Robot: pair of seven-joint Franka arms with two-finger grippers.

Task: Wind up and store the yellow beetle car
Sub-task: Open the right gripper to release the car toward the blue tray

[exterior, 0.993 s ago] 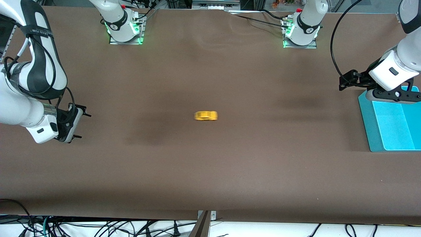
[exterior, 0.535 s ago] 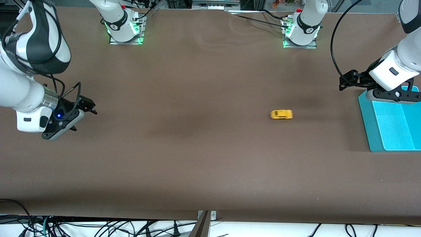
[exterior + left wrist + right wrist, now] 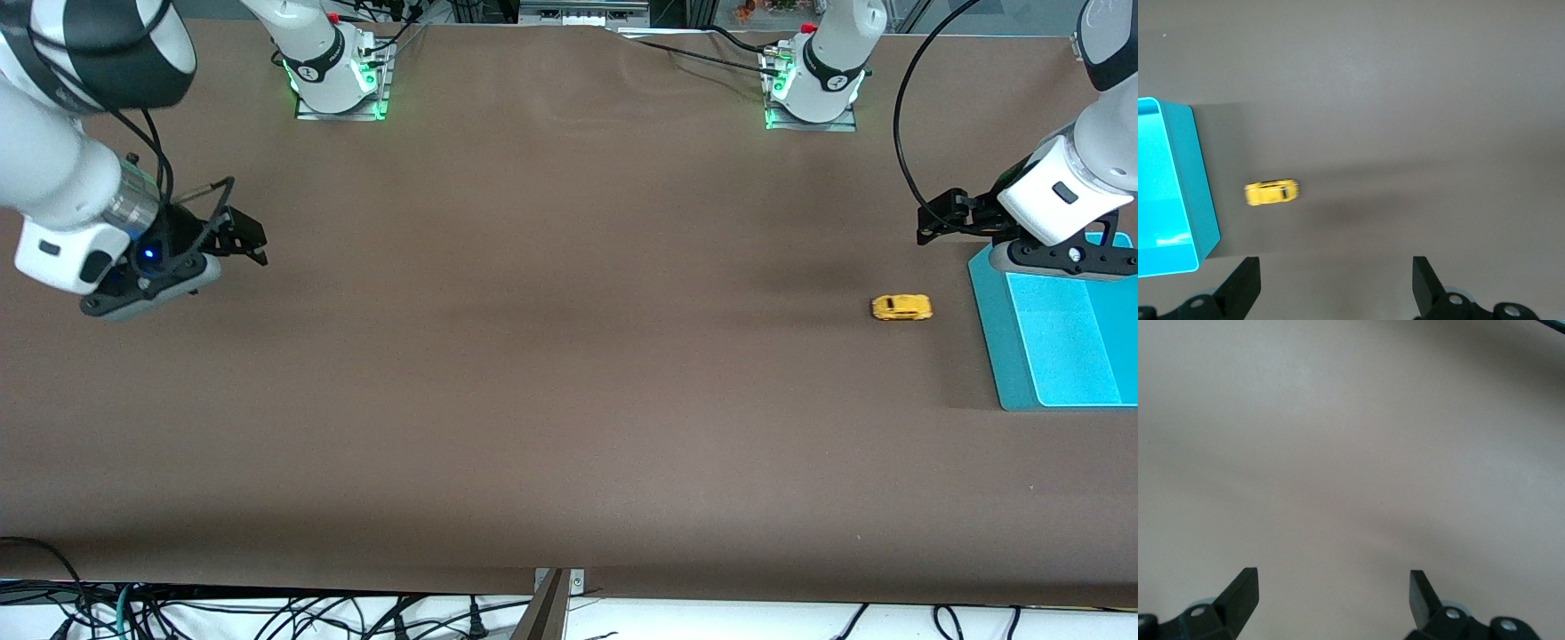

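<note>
The yellow beetle car (image 3: 901, 308) stands on its wheels on the brown table, close beside the teal bin (image 3: 989, 338) at the left arm's end. The left wrist view shows the car (image 3: 1272, 193) a short way from the bin's wall (image 3: 1199, 190). My left gripper (image 3: 933, 224) hangs open over the table by the bin's corner, with nothing between its fingers (image 3: 1243, 283). At the right arm's end of the table, my right gripper (image 3: 247, 238) is open and empty. The right wrist view holds only bare table past that gripper (image 3: 1333, 593).
The bin (image 3: 1158, 200) looks empty inside. The two arm bases (image 3: 338, 71) (image 3: 813, 80) stand along the table's edge farthest from the front camera. Cables hang below the table's near edge (image 3: 569, 587).
The car has rolled across the table from the middle to just beside the bin. My right gripper has swung away from the front camera. The left arm has not moved.
</note>
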